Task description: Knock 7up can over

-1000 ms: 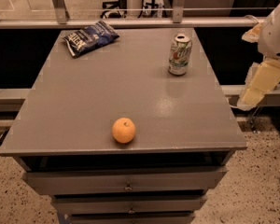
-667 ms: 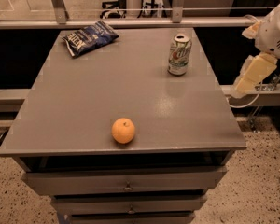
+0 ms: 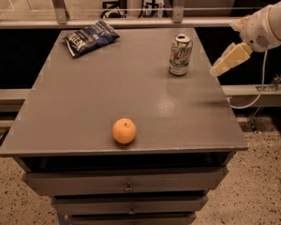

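Position of the 7up can (image 3: pixel 180 54): this small cylindrical aluminium soda can, white-silver with green and red markings and a silver top, stands upright on the far right part of the flat grey cabinet top (image 3: pixel 84 107), near the right edge. Nothing touches it.

Just to its right, past the edge of the top and clear of the can, hangs the cream-coloured gripper (image 3: pixel 216 70), slanting down and to the left from the rounded white arm (image 3: pixel 269 25) that enters at the upper right. The gripper is open. A thin white cable (image 3: pixel 258 90) droops below the arm.

Well apart from the can, a round orange fruit (image 3: pixel 124 131) sits near the front edge of the top, a little left of centre. A crumpled dark blue chip bag (image 3: pixel 90 36) lies flat at the far left corner.

Below the top are grey drawers (image 3: pixel 126 182) with small knobs. A pale metal rail (image 3: pixel 131 22) runs behind the cabinet, and a speckled floor (image 3: pixel 264 182) shows at the lower right.
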Robot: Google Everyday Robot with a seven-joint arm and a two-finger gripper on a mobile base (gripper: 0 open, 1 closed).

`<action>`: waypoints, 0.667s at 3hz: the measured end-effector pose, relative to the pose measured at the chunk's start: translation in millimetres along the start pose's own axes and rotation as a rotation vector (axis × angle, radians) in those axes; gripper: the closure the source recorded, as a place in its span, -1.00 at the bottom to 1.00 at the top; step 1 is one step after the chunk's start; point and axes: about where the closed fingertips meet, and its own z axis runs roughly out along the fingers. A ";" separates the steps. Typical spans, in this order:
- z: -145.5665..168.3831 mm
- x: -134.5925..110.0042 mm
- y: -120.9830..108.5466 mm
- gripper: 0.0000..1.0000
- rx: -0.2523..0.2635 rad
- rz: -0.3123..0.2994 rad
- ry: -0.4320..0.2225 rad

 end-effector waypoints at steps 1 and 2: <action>30.0 -11.9 -9.2 -1.00 -0.030 0.044 -0.136; 55.2 -27.4 0.7 -1.00 -0.080 0.073 -0.254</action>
